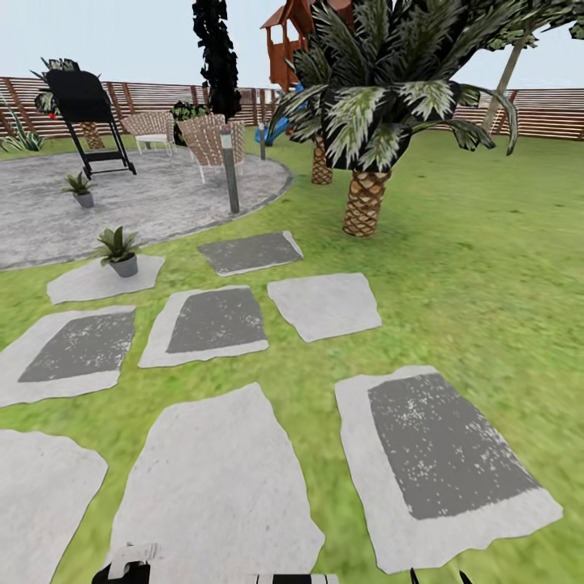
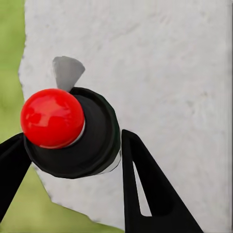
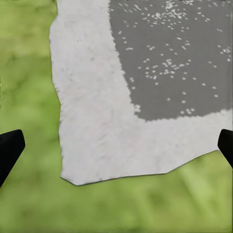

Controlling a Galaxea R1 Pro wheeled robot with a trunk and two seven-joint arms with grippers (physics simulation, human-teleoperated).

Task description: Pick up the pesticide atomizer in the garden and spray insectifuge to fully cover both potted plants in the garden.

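Atomizer (image 2: 73, 133) sits clamped in the left gripper (image 2: 73, 160) over a stepping stone (image 2: 170, 73); right gripper (image 3: 116, 150) is spread, empty. Pickup looks done; next, approach the nearer plant (image 1: 120, 247), then the farther (image 1: 79, 188).

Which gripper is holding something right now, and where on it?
The left gripper holds the pesticide atomizer by its dark body, below the red top. The right gripper is open, holding nothing.

Green lawn (image 1: 478, 268) carries pale stepping stones (image 1: 324, 305), several with dark grey centres. Beyond them lies a round grey patio (image 1: 154, 199) with two wicker chairs (image 1: 207, 139), a black grill (image 1: 85, 109) and a short lamp post (image 1: 230, 169). A palm (image 1: 369, 105) stands on the grass. A brown slatted fence (image 1: 535, 113) runs behind, under pale sky.
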